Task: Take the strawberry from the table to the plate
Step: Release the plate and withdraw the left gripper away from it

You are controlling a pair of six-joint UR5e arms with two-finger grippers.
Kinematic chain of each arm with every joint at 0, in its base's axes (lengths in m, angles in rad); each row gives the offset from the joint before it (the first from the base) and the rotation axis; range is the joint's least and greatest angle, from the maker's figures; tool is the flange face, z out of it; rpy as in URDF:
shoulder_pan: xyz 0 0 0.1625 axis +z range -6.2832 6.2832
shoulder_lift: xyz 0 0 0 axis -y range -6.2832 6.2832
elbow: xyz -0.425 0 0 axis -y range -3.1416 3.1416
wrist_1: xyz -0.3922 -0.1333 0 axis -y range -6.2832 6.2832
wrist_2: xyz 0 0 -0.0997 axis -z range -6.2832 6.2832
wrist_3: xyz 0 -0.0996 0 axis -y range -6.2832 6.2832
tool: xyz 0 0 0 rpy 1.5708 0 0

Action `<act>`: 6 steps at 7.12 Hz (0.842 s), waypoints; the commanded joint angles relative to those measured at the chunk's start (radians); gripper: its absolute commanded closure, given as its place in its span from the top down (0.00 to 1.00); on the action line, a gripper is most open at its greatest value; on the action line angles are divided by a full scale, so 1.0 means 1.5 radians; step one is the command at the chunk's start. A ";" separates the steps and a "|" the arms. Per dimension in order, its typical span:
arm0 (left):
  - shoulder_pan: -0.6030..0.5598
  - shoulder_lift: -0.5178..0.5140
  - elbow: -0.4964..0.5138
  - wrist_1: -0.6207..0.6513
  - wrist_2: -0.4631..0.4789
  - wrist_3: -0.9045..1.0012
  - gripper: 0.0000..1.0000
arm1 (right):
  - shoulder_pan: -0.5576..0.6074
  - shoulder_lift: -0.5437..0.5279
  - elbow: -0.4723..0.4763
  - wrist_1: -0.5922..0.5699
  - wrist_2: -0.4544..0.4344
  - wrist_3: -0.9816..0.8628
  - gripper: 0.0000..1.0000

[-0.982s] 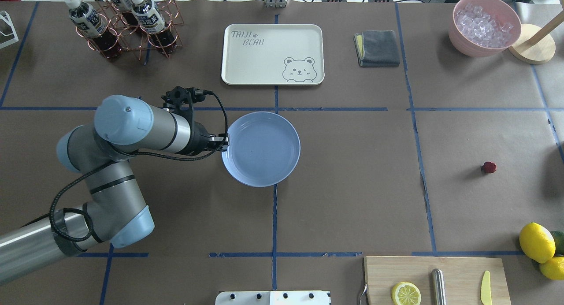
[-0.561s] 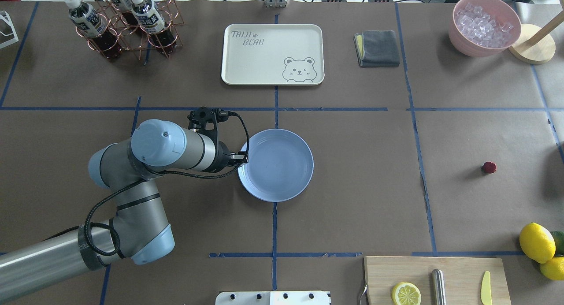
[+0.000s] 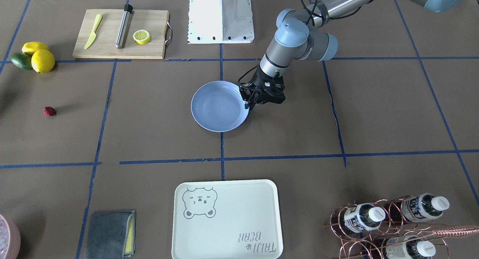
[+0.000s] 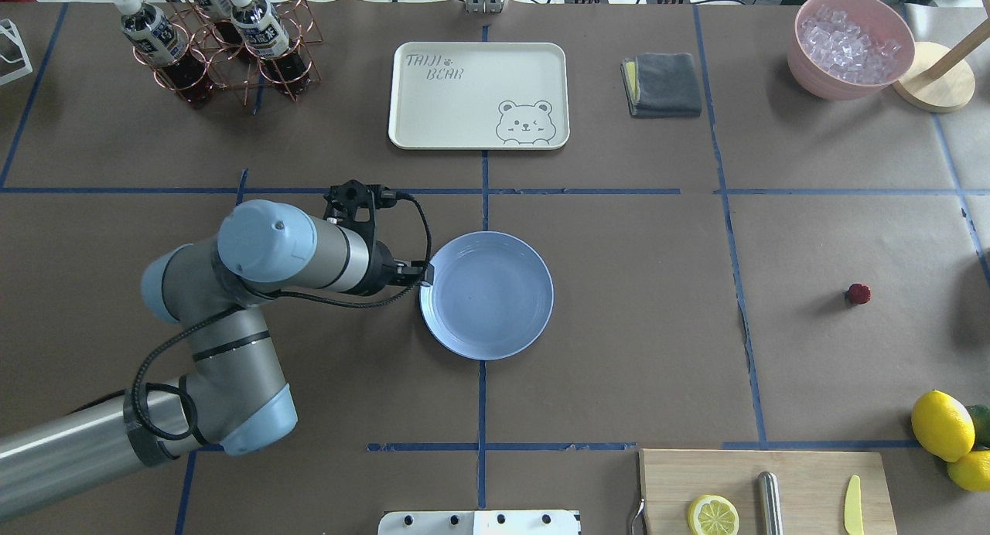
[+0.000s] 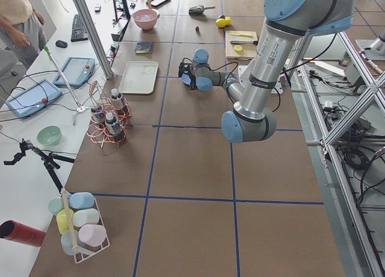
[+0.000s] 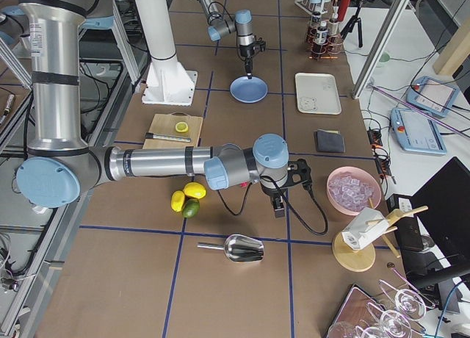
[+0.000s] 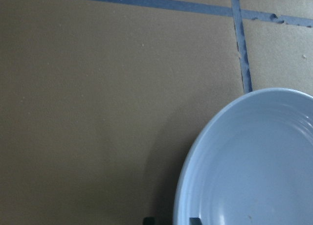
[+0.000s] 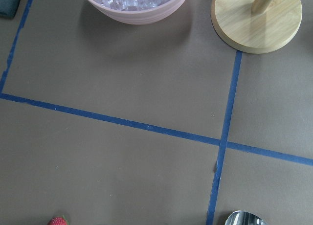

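The light-blue plate lies flat near the middle of the table. My left gripper is at its left rim. In the left wrist view its two fingertips straddle that rim, now opening. The front view shows that gripper at the plate's rim too. The small dark-red strawberry sits alone far to the right, also seen in front. My right gripper hangs high near it; only the berry shows in its wrist view, and I cannot tell its state.
A cream bear tray lies behind the plate. A cutting board with a lemon half, knife and steel rod sits front right, beside lemons. Pink ice bowl, grey cloth and bottle rack line the back.
The left arm dragged the plate right and toward the robot, from near the blue cross line to the table's middle. Since 0.6 s ago the plate has barely shifted. The strawberry has not moved.
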 commanded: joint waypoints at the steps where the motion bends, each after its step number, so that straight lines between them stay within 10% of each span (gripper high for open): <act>1: -0.150 0.064 -0.122 0.161 -0.103 0.253 1.00 | -0.022 0.015 0.004 0.022 -0.017 0.000 1.00; 3: -0.364 0.179 -0.146 0.221 -0.183 0.585 1.00 | -0.047 0.016 0.065 0.027 -0.017 0.110 1.00; 6: -0.589 0.290 -0.038 0.269 -0.357 0.731 1.00 | -0.130 0.040 0.104 0.027 -0.038 0.131 1.00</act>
